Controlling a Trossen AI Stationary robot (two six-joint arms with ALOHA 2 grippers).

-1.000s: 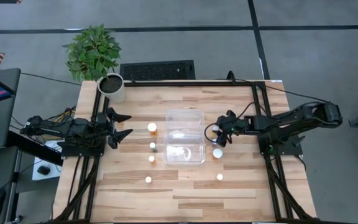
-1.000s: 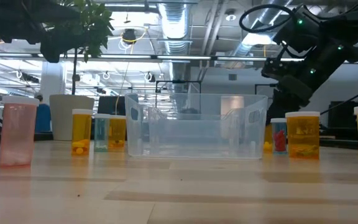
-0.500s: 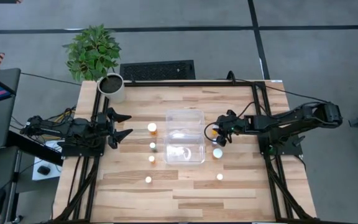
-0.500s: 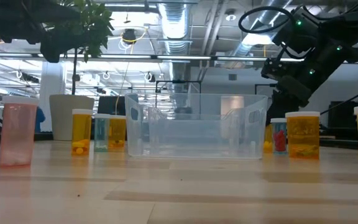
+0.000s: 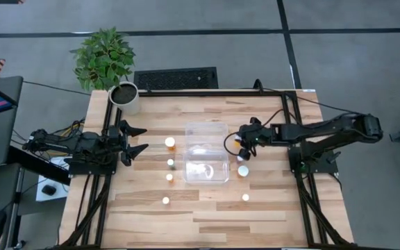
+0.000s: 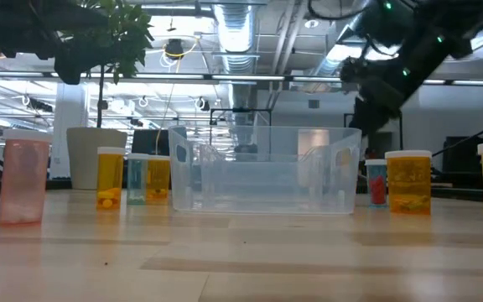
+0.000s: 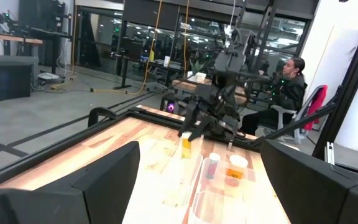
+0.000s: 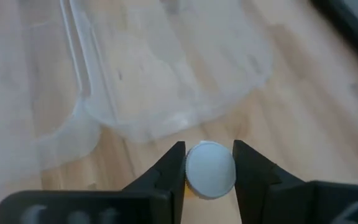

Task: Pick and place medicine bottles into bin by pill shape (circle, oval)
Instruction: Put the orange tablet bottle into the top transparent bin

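The clear bin [image 5: 188,153] stands at the table's middle. Small amber, white-capped medicine bottles stand upright on their bases: several left of the bin, such as one [image 5: 170,142], and two at its right [image 5: 243,170] [image 5: 246,198]. My right gripper [image 5: 244,148] hovers just right of the bin's right wall, shut on one small amber bottle [image 7: 186,147]. In the right wrist view its white cap [image 8: 210,169] shows between the fingers. At the table's left edge my left gripper [image 5: 143,139] waits open, holding nothing. My right gripper pinches the small bottle between its two fingers at the white cap's rim [image 8: 188,169], one finger on each side. The fingers slant down from the table's right side. The bottle hangs upright below them, clear of the table, beside the bin's right wall [image 8: 166,118].
A white plant pot [image 5: 124,97] with a leafy plant stands at the far left corner. Bare wood lies along the near edge and far of the bin. A person sits beyond the table in the left wrist view [image 7: 291,81].
My right gripper has risen and drawn slightly toward the far edge, taking the small bottle with it. That bottle stood on the table just right of the bin's right wall and is now lifted clear.
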